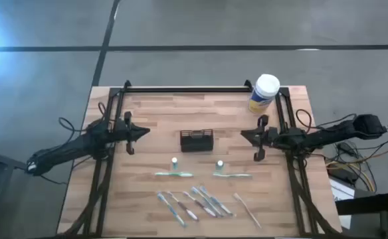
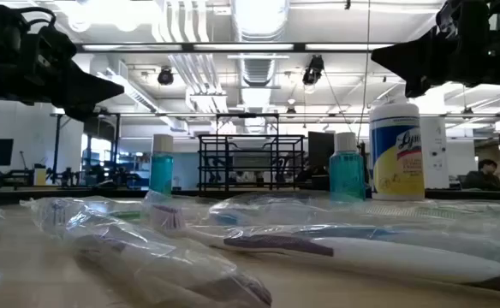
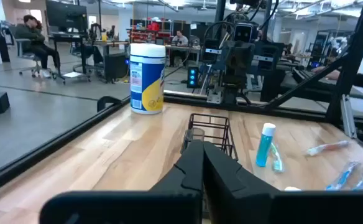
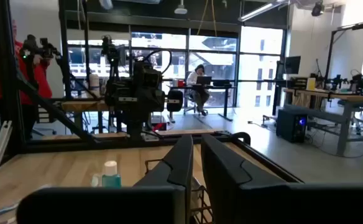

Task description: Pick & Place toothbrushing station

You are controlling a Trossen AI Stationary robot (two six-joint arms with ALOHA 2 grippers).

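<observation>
The small black wire-mesh basket (image 1: 197,140) (image 3: 209,132) stands upright on the table's middle. Near it two teal white-capped tubes (image 1: 174,162) (image 1: 219,164) stand upright, each with a slim green-white item lying beside it. Several wrapped toothbrushes (image 1: 194,202) (image 2: 318,248) lie flat by the near edge. My left gripper (image 1: 144,132) (image 3: 201,158) hovers shut left of the basket, pointing at it. My right gripper (image 1: 244,135) (image 4: 197,152) hovers right of the basket, fingers nearly together with nothing between them.
A white-lidded, yellow-labelled canister (image 1: 265,93) (image 2: 396,150) stands at the far right corner. Black frame rails (image 1: 187,88) run along the far edge and both sides. Bare wood lies between the basket and the far rail. People sit in the room beyond.
</observation>
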